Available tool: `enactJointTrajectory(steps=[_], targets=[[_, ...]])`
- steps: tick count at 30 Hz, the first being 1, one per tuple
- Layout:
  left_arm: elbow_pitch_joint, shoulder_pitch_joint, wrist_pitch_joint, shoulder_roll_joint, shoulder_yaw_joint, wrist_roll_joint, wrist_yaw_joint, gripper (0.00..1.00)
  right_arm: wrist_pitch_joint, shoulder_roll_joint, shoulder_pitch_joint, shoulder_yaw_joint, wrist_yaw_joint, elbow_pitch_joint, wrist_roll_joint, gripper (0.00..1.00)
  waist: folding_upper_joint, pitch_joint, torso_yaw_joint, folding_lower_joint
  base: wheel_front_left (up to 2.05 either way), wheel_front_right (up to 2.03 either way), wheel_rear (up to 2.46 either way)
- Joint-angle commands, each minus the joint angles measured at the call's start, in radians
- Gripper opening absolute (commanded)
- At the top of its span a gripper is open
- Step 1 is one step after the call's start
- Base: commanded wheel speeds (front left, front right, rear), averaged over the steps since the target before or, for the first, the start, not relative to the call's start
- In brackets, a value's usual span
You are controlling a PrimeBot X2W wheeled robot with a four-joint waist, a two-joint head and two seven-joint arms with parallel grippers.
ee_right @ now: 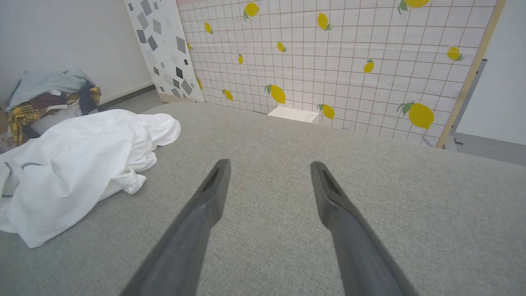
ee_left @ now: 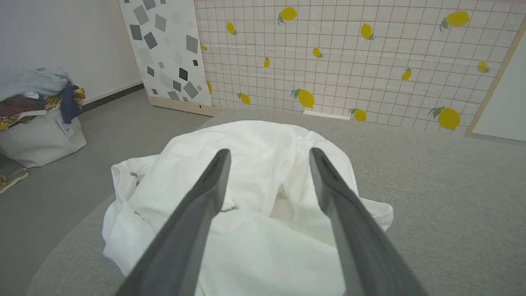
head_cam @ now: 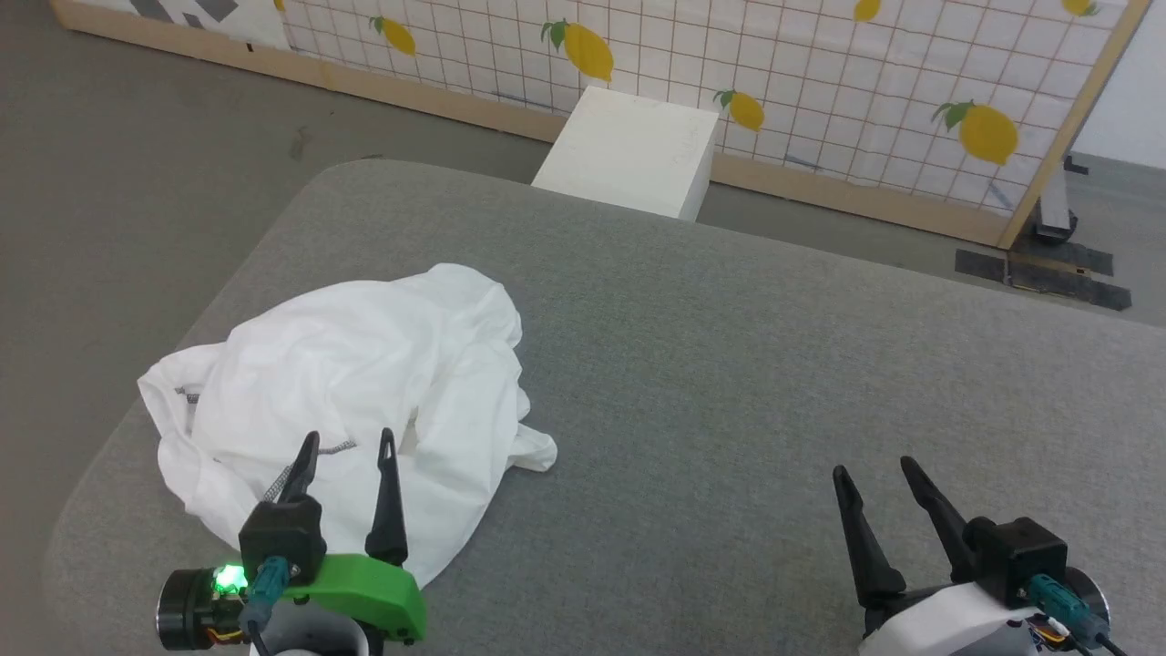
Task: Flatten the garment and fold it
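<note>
Left gripper (head_cam: 350,435) and right gripper (head_cam: 872,466) both stand released, jaws spread wide and holding nothing.

From my head view, the grey counter (head_cam: 729,364) takes up most of the scene, and its right half is bare fabric. The garment (head_cam: 364,364), a white shirt, lies bunched in a heap on the left part, close to the counter's rounded left corner and left edge. It is crumpled enough that I read no clean long axis. If anything, the heap runs loosely from 8 o'clock to 2 o'clock, with a small tail of cloth poking out toward 4 o'clock.

The relation that matters is this. The shirt lies dead ahead of my left gripper at 12 o'clock, with the fingertips over the heap's near part. They do not touch the cloth. From my right gripper the shirt sits well apart, off at about 10 o'clock, with open counter between. So my left arm is plainly the nearer one, and I judge it should take the first hold.

A short run of dark zigzag stitching (head_cam: 339,447) shows between my left fingertips, a likely seam to go by.
</note>
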Motion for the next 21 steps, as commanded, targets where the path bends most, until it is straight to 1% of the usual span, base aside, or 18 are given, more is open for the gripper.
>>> enactJointTrajectory(steps=[1,21], targets=[[0.003,0.005,-0.01,-0.002,-0.003,-0.014,0.007,1.0,-0.012,0.001,0.015,0.003,-0.001,0.004,0.012,1.0,0.0,0.002,0.01,0.0,0.0,0.0,0.0],[0.021,0.007,-0.051,-0.004,-0.021,-0.025,0.018,1.0,-0.034,0.001,0.024,0.025,-0.001,-0.011,0.021,1.0,0.0,0.004,0.084,0.0,0.0,0.0,0.0]])
